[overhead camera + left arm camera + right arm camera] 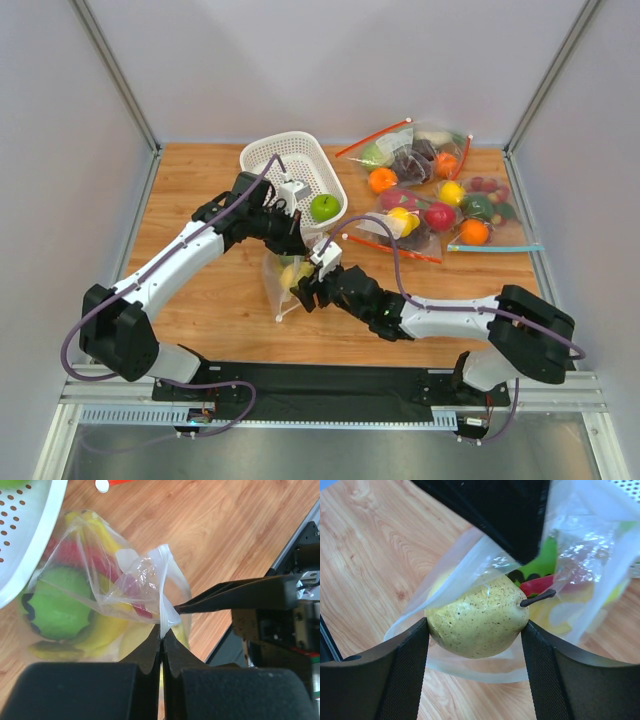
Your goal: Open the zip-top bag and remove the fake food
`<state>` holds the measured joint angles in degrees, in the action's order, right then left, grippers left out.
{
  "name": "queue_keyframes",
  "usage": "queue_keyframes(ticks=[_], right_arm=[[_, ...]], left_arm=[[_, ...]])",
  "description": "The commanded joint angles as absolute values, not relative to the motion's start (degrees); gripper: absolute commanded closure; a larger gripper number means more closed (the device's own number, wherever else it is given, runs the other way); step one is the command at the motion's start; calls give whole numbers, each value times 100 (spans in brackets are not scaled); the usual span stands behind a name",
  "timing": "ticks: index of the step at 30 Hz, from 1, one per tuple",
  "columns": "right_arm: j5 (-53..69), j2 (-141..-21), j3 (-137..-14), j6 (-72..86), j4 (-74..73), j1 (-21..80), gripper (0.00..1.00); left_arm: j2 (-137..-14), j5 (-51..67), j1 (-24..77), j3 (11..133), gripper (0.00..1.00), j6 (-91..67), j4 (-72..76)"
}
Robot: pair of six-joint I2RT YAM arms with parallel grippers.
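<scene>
Beside the basket (268,160), left gripper (162,632) pinches the half-hidden zip-top bag (278,290); right gripper (474,626) clamps a yellowish pear (475,605)

Your top external camera hangs high behind the arm bases, looking down and forward over the whole light-brown wooden tabletop (230,312). Your left wrist camera peers past the black left gripper (161,637), right up against the crumpled clear plastic zip-top bag (145,575). Your right wrist camera sits closer still, with a speckled yellowish pear-shaped plastic fruit (477,620) filling it. All three share that bag, though from above it's small and seemingly half hidden.
</scene>
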<state>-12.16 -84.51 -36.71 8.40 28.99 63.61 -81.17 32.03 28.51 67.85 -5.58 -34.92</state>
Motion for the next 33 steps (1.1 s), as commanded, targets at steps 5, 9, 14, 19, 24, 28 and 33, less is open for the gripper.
queue_keyframes(ticks=[5, 9, 14, 19, 24, 28, 33], right_arm=[[-2056, -7551, -3481, 633, 2154, 6363, 59], [-2022, -7032, -3445, 720, 1794, 6363, 59], [-2030, -6329, -3480, 800, 1143, 6363, 60], [-2197, -5731, -3586, 721, 528, 6363, 60], [-1988, -5450, -3761, 730, 272, 5855, 61], [-1443, -5458, -3990, 659, 430, 5064, 61], [-705, -6186, -4551, 440, 790, 4063, 62]], left_arm=[[-8130, 3024, 2874, 6935, 100, -466, -3515], [-8191, 2909, 2883, 6952, 100, -475, -3568], [-8200, 2707, 2874, 6979, 100, -483, -3621], [-8165, 2567, 2874, 6987, 100, -475, -3656], [-8112, 2593, 2865, 6996, 100, -466, -3656], [-8095, 2663, 2865, 7005, 100, -466, -3656], [-8033, 2698, 2865, 6996, 100, -457, -3647]])
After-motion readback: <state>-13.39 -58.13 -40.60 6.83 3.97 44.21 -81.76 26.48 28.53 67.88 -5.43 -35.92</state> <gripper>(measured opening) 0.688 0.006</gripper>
